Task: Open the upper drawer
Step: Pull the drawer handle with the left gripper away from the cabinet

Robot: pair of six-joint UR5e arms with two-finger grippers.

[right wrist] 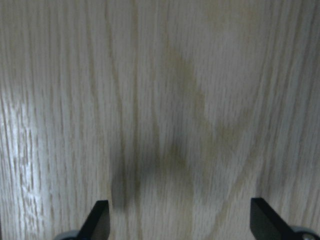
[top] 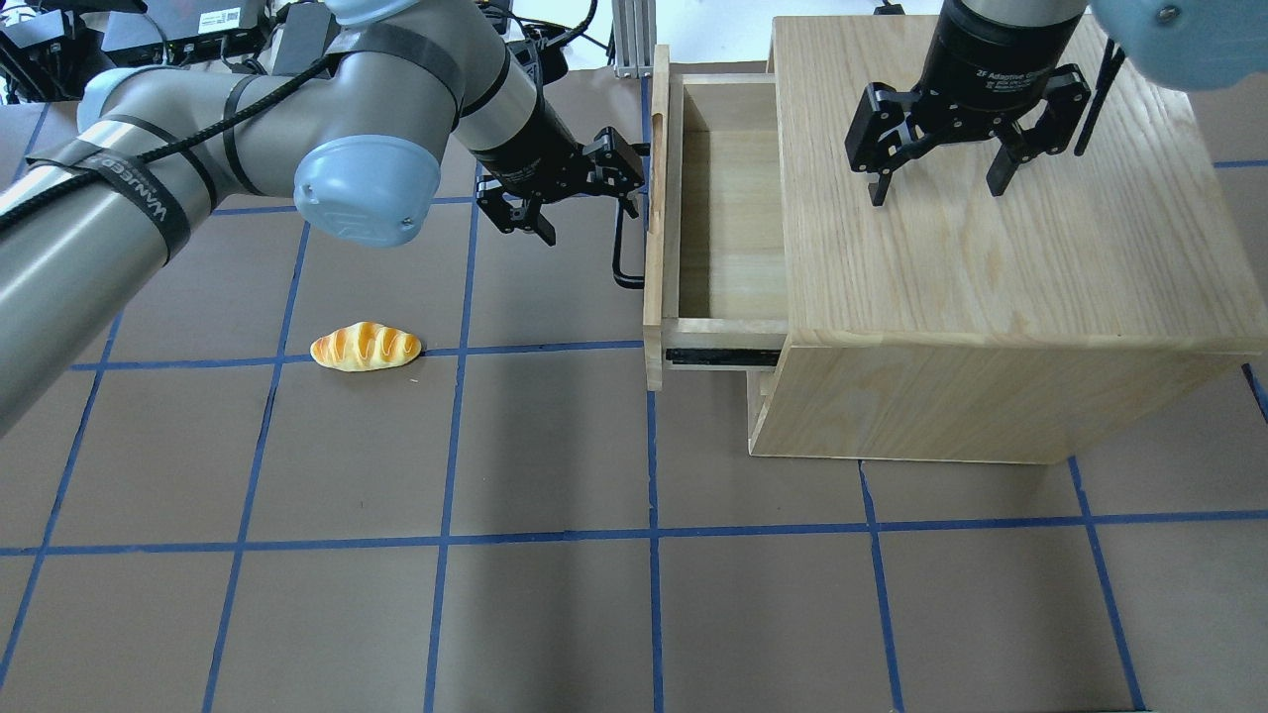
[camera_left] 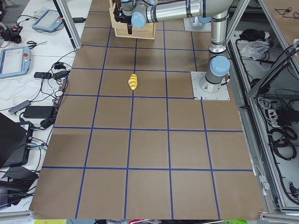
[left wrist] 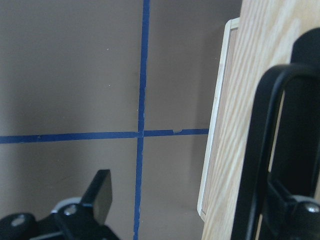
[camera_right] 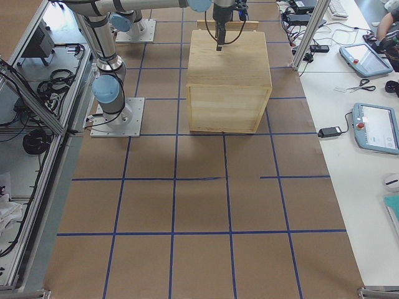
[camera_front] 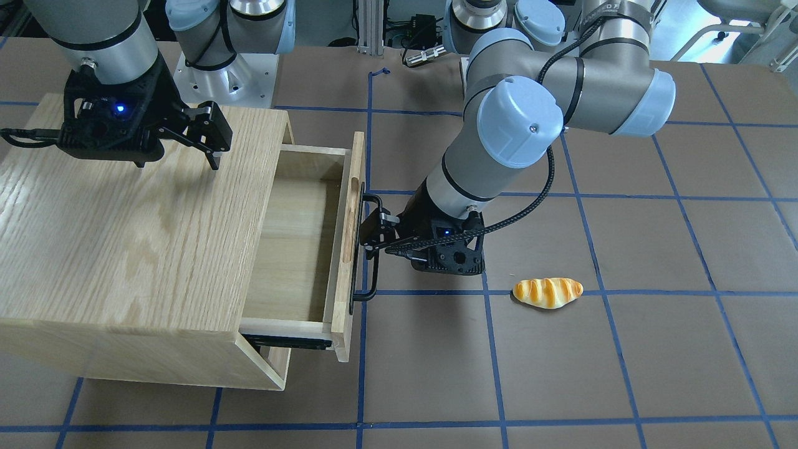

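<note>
Drawer (top: 728,213) sits partly out of cabinet (top: 991,277). Left gripper (top: 592,210) fingers spread, one hooked behind handle (top: 619,248), unpinched: hook could slip. Right gripper (top: 936,193) fingers spread over cabinet; unbraced, it may skid.

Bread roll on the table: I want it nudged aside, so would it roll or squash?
The bread roll lies flat and is elongated, so it would probably slide or pivot rather than roll. Its glossy, uniform glaze suggests a light replica, likely keeping its shape.
</note>
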